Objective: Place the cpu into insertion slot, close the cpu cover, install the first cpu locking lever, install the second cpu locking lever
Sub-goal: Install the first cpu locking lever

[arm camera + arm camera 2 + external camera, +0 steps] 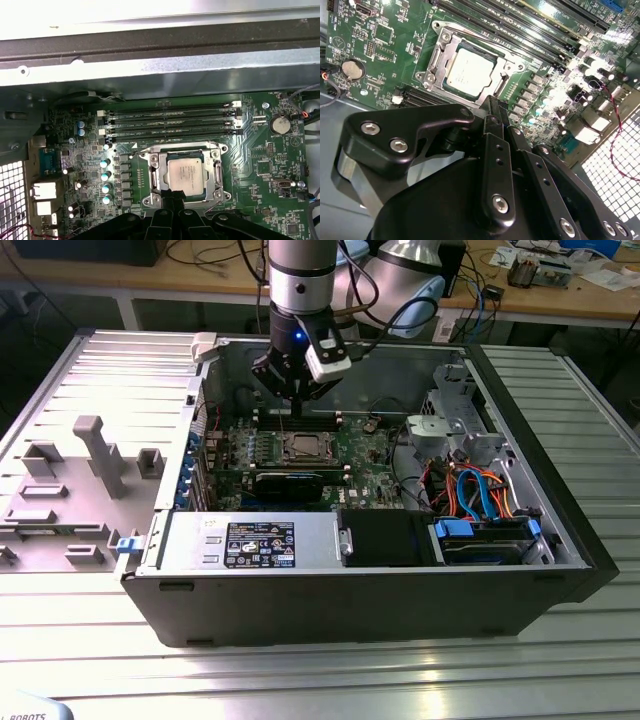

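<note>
While the black claw (pixel 492 104) hangs just above the insertion slot (pixel 304 447), its two slim fingers are pressed together with nothing between them.

Cpu (pixel 469 72): flat square with a matte silvery-grey top, seated in the insertion slot on the green motherboard (pixel 260 165).

Cpu cover (pixel 510 62): thin bright metal frame, lying flat around the chip's edges.

Long black memory slots (pixel 170 122) run parallel beside the insertion slot. A round, shiny coin cell (pixel 279 125) sits near their end.
</note>
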Controlling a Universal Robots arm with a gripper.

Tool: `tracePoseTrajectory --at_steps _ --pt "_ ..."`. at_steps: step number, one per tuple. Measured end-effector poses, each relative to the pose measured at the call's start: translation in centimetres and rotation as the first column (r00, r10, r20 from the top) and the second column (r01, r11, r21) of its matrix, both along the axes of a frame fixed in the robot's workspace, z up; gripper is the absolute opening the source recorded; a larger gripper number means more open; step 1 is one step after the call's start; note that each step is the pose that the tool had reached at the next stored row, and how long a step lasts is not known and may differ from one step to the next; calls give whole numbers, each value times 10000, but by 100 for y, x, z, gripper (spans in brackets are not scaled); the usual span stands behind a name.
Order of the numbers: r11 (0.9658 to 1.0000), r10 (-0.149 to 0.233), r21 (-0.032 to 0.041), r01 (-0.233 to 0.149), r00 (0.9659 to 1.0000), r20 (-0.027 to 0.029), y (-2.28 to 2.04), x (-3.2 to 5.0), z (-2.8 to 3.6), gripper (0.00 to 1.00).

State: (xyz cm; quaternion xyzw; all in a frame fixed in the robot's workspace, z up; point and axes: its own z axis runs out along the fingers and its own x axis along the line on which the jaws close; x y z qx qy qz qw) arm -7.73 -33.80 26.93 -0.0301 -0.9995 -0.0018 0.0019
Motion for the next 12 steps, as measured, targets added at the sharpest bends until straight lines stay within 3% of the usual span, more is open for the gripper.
tracePoseTrajectory --at_steps 12 --pt "9999 101 0 -101 9999 0 0 0 0 11"
